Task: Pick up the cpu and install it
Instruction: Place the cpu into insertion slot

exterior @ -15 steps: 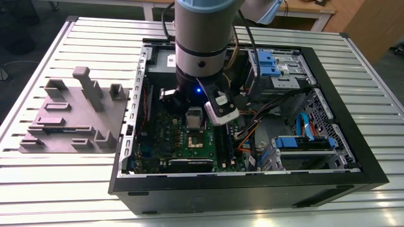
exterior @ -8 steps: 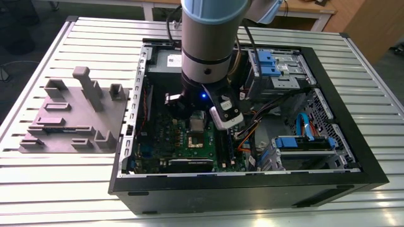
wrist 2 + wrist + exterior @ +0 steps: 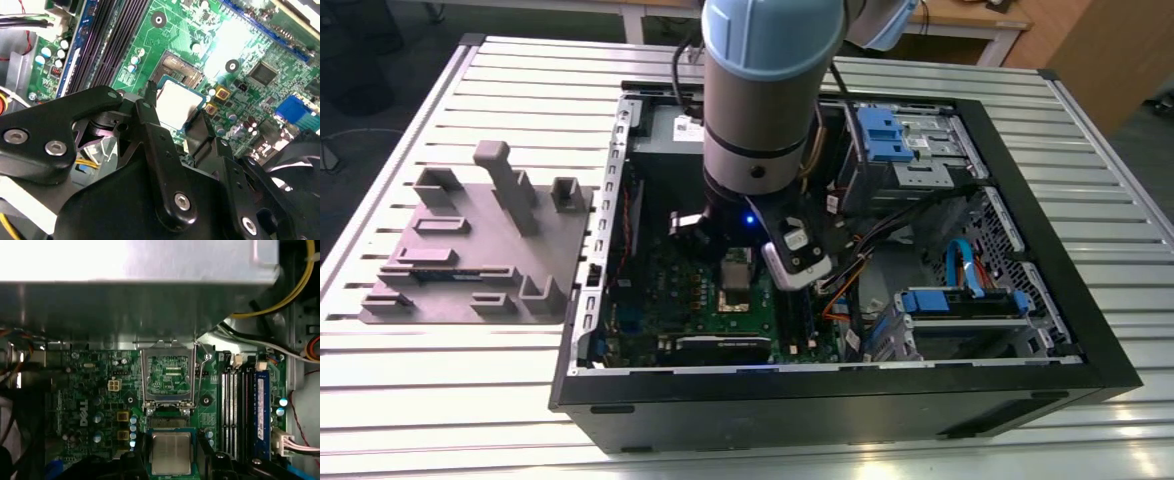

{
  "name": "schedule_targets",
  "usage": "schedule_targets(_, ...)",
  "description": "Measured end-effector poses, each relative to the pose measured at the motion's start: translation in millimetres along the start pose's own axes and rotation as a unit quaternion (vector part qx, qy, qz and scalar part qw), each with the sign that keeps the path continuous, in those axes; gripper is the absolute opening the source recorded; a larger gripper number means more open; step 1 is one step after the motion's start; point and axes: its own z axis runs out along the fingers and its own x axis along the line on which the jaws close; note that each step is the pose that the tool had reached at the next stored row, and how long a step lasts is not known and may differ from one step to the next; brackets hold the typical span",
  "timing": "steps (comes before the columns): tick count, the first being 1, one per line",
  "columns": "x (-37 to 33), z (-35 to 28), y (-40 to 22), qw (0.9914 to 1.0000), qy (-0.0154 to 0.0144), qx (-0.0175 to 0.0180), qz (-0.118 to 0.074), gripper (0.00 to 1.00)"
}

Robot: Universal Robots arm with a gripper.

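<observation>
The cpu (image 3: 171,452) is clamped tight between the claw's (image 3: 175,109) black fingers (image 3: 136,452), right by the open socket (image 3: 181,67) on the green motherboard (image 3: 95,390), upright bracket (image 3: 144,375) and memory slots (image 3: 235,410) close by.

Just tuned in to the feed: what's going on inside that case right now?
The arm reaches down into the open computer case, over the green motherboard. Its gripper has the cpu between its fingers, right beside the open socket, whose bracket stands upright. The cpu does not look seated in the socket yet.
</observation>
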Motion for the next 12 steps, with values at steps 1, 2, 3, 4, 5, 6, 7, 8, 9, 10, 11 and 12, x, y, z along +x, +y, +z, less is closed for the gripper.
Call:
schedule_targets(1, 0.0, 0.8, -0.4, 1.00000, 0.0000, 0.0006, -0.001, 0.47)
schedule_targets(2, 0.0, 1.4, -0.6, 1.00000, -0.0008, 0.0007, -0.001, 0.47)
schedule_targets(3, 0.2, 2.0, -0.8, 0.99999, -0.0030, 0.0007, -0.001, 0.47)
schedule_targets(4, 0.5, 2.8, -1.0, 0.99999, -0.0048, 0.0007, -0.002, 0.47)
schedule_targets(5, 0.8, 4.2, -1.2, 0.99998, -0.0056, 0.0006, -0.002, 0.47)
schedule_targets(6, 1.0, 6.0, -1.5, 0.99998, -0.0057, 0.0007, -0.002, 0.47)
schedule_targets(7, 1.5, 7.7, -1.7, 0.99998, -0.0056, 0.0007, -0.001, 0.47)
schedule_targets(8, 1.6, 9.5, -1.9, 0.99998, -0.0056, 0.0008, -0.002, 0.47)
schedule_targets(9, 1.7, 11.4, -2.0, 0.99998, -0.0057, 0.0007, -0.002, 0.47)
schedule_targets(10, 1.7, 13.3, -2.2, 0.99998, -0.0057, 0.0007, -0.002, 0.47)
schedule_targets(11, 1.8, 15.0, -2.3, 0.99998, -0.0057, 0.0007, -0.002, 0.47)
schedule_targets(12, 1.8, 16.9, -2.5, 0.99998, -0.0057, 0.0007, -0.002, 0.47)
